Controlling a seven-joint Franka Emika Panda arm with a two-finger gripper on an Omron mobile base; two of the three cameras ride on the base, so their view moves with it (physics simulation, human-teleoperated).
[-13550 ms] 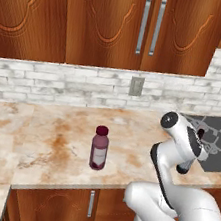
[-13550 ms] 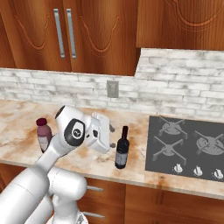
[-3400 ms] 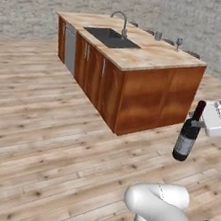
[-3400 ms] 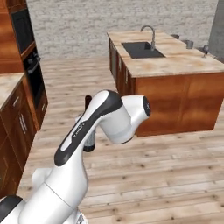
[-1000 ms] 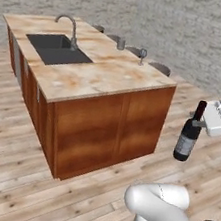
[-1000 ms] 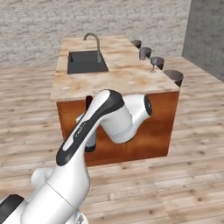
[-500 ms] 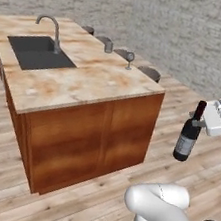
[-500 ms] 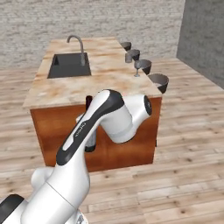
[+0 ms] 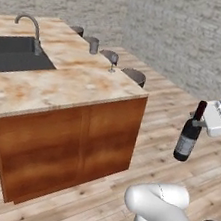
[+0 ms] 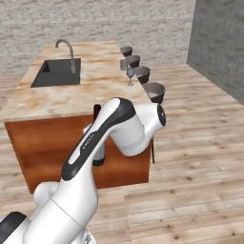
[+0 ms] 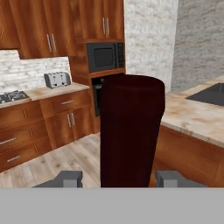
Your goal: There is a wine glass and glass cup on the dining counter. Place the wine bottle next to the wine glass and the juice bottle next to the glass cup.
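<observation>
The fingers (image 11: 70, 178) are closed on the wine bottle (image 9: 189, 132), which is held upright in the air, well apart from the tabletop (image 9: 81, 85). Against half a second ago, the island is seen nearer and more end-on: the base has driven closer. The wine glass (image 9: 114, 61) and glass cup (image 9: 94, 45) stand at the right edge; placing is judged not yet begun.
</observation>
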